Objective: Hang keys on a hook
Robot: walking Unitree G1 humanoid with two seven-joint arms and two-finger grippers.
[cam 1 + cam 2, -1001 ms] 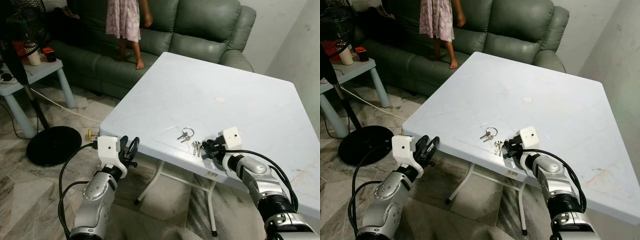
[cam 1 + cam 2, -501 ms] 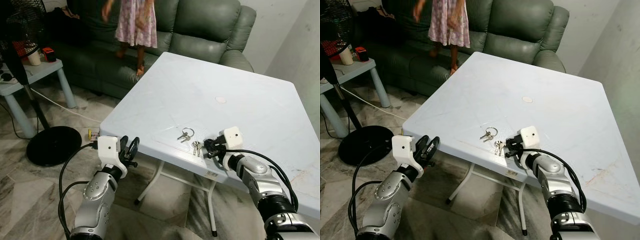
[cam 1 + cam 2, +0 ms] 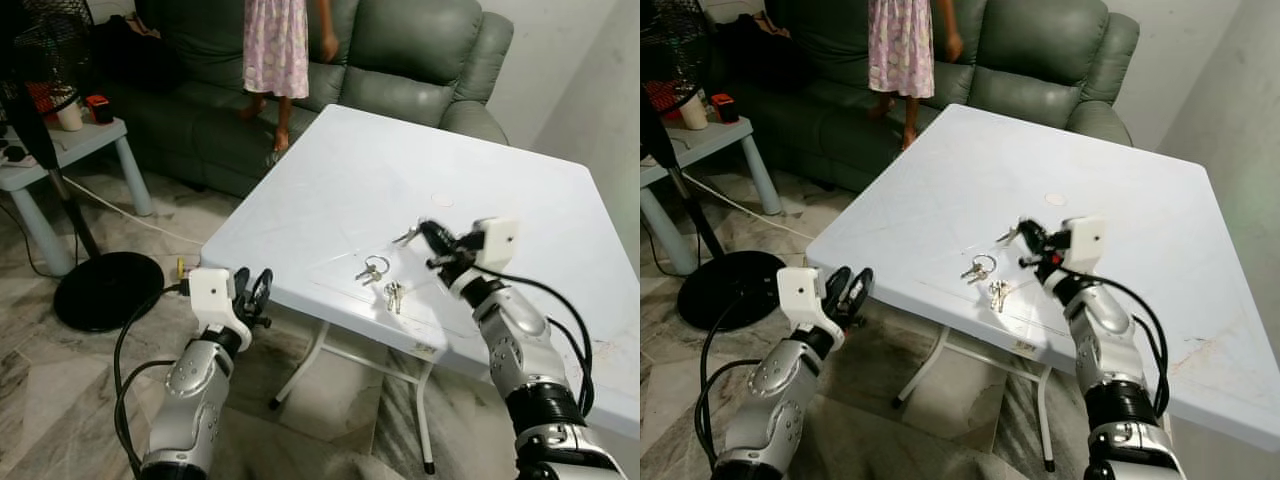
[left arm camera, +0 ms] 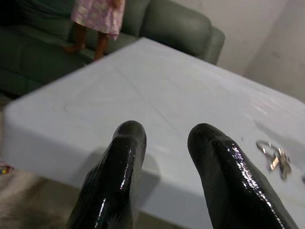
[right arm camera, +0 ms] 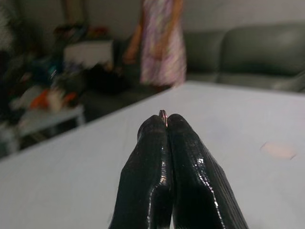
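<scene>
The right gripper [image 3: 428, 235] has risen from the front edge of the white plastic tabletop [image 3: 520, 190], jaws pinched on a thin metal ring [image 5: 163, 114], apparently two keys. Two silver key bunches [image 3: 380, 280] remain below; the left gripper [image 3: 250, 292] idles, jaws narrowly parted.

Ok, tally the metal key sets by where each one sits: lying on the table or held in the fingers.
Silver key sets lying on the white plastic table: 2 (ringed set, small set)
Silver key set pinched in the right gripper: 1
Total: 3
</scene>
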